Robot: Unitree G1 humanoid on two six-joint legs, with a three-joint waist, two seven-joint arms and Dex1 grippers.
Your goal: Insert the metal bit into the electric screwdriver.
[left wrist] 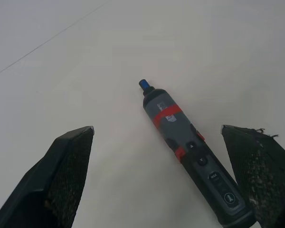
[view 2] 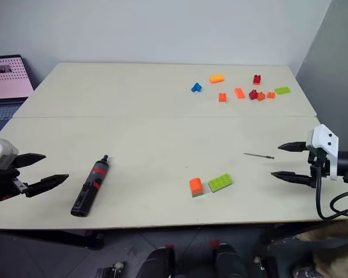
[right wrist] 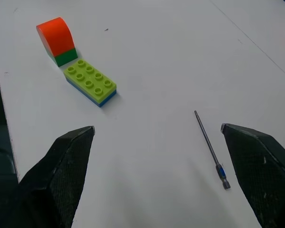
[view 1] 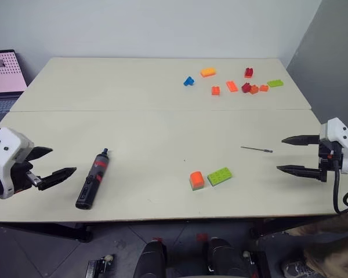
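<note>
On table (view 1: 162, 174), near front edge: screwdriver (view 1: 93, 179) lies flat at my left, tip pointing away from me. My L claw (view 1: 48, 163) hovers just beside it, fingers apart, holding nothing. Bit (view 1: 256, 149) lies flat at my right, well apart from screwdriver; my R claw (view 1: 289, 154) near it, fingers apart, empty. Green brick (view 1: 219, 176) and orange block (view 1: 196, 180) lie btw. the two.

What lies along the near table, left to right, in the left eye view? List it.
Left gripper → electric screwdriver → orange block → green brick → metal bit → right gripper.
</note>
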